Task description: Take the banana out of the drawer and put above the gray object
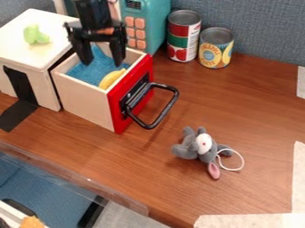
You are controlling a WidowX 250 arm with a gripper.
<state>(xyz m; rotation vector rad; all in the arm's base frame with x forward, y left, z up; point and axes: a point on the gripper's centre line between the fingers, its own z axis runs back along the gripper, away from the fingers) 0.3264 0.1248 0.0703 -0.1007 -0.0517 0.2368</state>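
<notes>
The black gripper (pixel 102 61) hangs over the pulled-out drawer (pixel 83 104), its fingers apart, one on each side of a gap, with the drawer's side walls close around them. The banana (pixel 111 79) lies inside the drawer – near the inner side of its red front panel (pixel 117 111) – a smooth yellow curve on rumpled blue cloth (pixel 88 74). A rounded black handle (pixel 171 105) juts out from that panel. Past it, a stretch of wood-grained worktop (pixel 250 102) runs to the gray plush mouse (pixel 189 149), soft and lumpy, with a pink ear and a looped white cord. Two ribbed metal cans (pixel 183 35) (pixel 216 48) stand behind the drawer, beside a teal toy (pixel 156 22) with squarish pink buttons
</notes>
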